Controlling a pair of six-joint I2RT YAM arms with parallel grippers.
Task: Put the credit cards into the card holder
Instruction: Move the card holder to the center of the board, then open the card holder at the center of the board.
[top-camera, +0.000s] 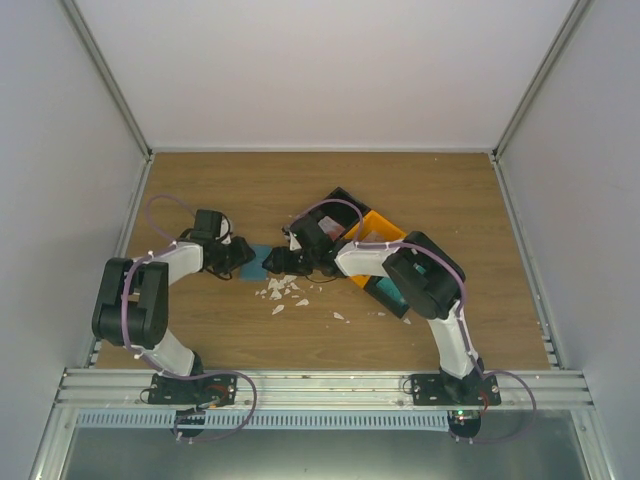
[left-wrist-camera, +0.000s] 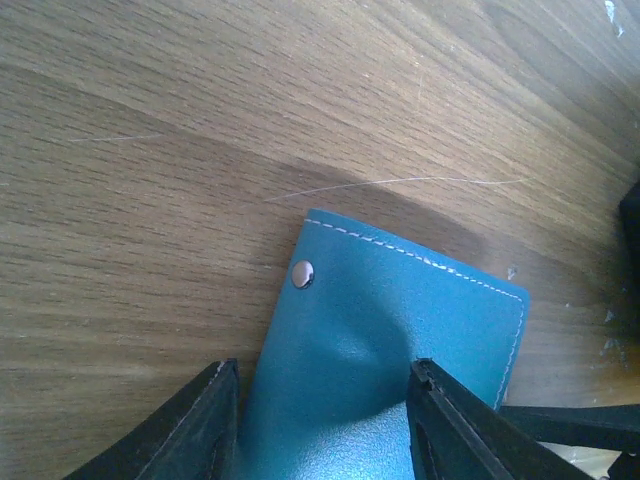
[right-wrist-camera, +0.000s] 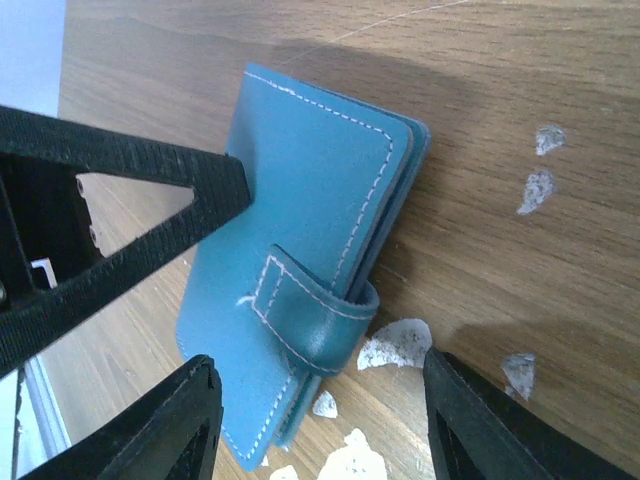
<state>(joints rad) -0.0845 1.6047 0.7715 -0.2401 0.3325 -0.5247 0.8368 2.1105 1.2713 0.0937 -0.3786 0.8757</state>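
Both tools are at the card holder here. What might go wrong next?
The card holder is closed, its strap wrapped round the edge; the right tool, straddling it, may clamp it shut rather than open it. The left tool is at the same small holder, so fingers may collide. White scraps beside it could get swept or pinched in.

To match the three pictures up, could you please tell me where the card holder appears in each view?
Top external: the card holder is a small teal patch just left of picture centre.
Left wrist: the card holder is at bottom centre, cut off by the lower edge.
Right wrist: the card holder is centre-left, folded.
Shared landmark: the white scraps beside it, in the top and right wrist views.
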